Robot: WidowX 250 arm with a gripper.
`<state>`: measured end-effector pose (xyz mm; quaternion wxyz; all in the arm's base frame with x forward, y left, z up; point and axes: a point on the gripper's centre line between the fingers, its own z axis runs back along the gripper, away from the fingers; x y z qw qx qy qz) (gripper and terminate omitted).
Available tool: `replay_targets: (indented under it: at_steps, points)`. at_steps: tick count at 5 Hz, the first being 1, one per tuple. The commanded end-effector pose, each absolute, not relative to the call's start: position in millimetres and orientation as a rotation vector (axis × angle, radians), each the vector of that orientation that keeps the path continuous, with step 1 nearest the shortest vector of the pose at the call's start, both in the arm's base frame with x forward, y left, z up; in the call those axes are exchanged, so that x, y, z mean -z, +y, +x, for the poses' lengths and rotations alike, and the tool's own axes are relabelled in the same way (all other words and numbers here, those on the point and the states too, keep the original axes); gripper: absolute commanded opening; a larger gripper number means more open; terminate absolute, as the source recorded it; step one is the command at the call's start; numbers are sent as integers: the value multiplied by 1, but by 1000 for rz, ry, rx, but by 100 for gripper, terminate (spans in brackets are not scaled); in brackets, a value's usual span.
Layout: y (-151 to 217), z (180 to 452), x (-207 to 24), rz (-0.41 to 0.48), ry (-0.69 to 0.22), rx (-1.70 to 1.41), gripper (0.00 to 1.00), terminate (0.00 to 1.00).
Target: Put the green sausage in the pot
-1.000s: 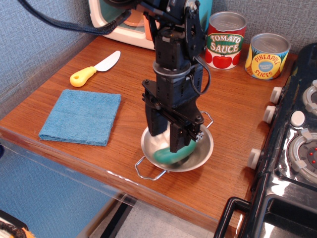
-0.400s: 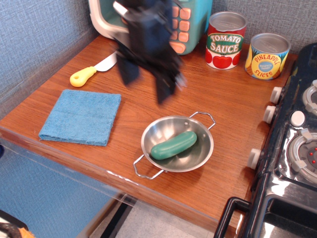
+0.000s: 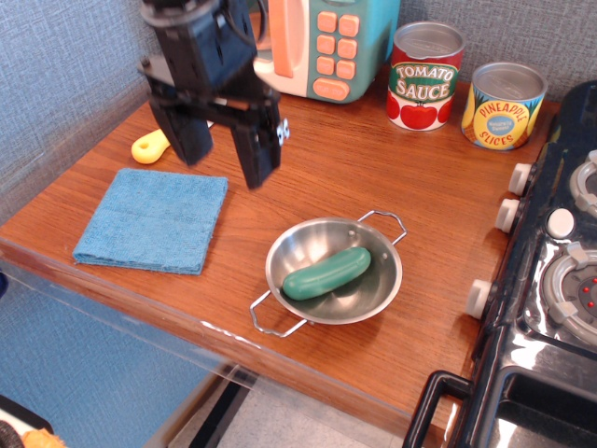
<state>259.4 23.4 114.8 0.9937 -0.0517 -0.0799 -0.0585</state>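
Blue cloth (image 3: 152, 220): flat near the left edge of the surface (image 3: 373, 177), out of play.
Toy knife (image 3: 154, 145): just its yellow handle peeks out behind the tool, well away from the action.
Tool (image 3: 224, 154): up in the air over the left half of the surface, jaws spread wide and empty; from here I'd call that a release posture, clear of the pan.
Green sausage (image 3: 326, 273): lying on its side inside the pot, resting diagonally across the bottom.
Pot (image 3: 384, 257): sits near the front edge, loop handles free, nothing touching it; the job looks done.
Cans (image 3: 425, 75): tomato sauce and pineapple stand upright at the back right, well apart from everything.
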Motion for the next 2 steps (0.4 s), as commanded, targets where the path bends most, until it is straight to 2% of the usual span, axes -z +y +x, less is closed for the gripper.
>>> replay_targets:
  at_steps: [1,2]
  points:
    - [23,246,-114,-113,-145,167,100,0]
    - [23,246,-114,-113,-145,167,100,100]
